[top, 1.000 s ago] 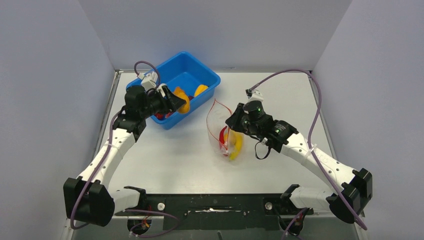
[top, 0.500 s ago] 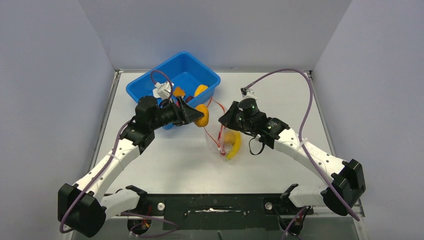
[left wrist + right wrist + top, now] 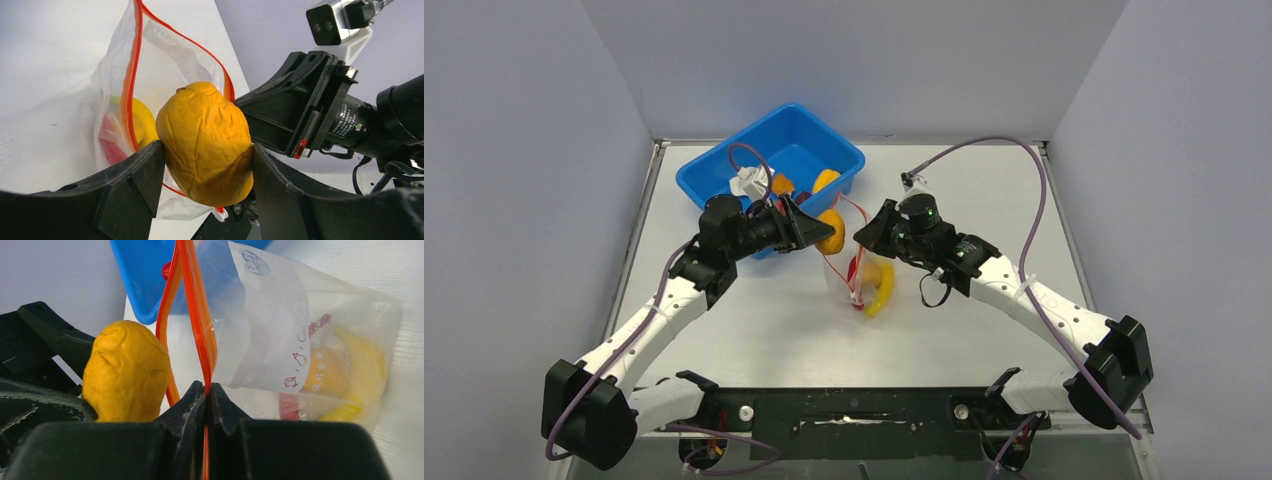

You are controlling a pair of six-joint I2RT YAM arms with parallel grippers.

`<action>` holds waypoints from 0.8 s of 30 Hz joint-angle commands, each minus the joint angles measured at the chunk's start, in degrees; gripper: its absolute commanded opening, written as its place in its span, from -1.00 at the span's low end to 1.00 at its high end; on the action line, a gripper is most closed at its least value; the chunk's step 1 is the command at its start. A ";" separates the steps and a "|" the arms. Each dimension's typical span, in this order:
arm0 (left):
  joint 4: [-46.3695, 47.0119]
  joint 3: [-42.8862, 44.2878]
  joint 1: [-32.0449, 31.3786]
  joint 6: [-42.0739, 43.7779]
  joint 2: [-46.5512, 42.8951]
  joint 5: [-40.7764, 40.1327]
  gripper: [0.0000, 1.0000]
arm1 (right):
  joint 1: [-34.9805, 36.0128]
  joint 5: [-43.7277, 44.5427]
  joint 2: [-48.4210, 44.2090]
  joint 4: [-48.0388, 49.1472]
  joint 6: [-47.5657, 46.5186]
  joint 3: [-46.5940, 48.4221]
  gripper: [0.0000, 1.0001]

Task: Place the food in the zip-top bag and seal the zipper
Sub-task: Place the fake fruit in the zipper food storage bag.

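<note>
left gripper [image 3: 205,165] pinching wrinkled orange lump [image 3: 206,142] — clear floppy bag [image 3: 165,65] beside

The mouth of the zip-top bag [image 3: 869,283] stands open, hemmed by blue tub [image 3: 724,155] and right claw [image 3: 862,240].

1. The orange lump [image 3: 205,145], wrinkled and rounded, sits clamped between the left fingers [image 3: 135,185], in the air just at the bag's mouth.
2. The zip-top bag [image 3: 270,325] is clear and floppy, its bottom on the tabletop [image 3: 774,320], its mouth lifted and gaping.
3. The zipper [image 3: 197,315], a red-orange strip, is unsealed and spread into a loop, with one side pinched between the right fingers [image 3: 192,410].
4. Inside the bag lie a yellow banana [image 3: 365,375], an orange piece [image 3: 325,375] and a red piece [image 3: 290,407].
</note>
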 commanded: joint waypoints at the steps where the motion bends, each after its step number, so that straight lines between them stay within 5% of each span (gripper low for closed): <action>1: 3.29 -0.17 -0.51 0.79 0.44 -0.93 -0.24 | 0.62 -1.52 -0.38 5.20 0.35 3.23 -1.00; 24: -6.42 2.52 -1.97 4.66 3.59 -8.00 -0.14 | 0.95 -3.75 -1.01 6.04 1.04 1.63 -1.00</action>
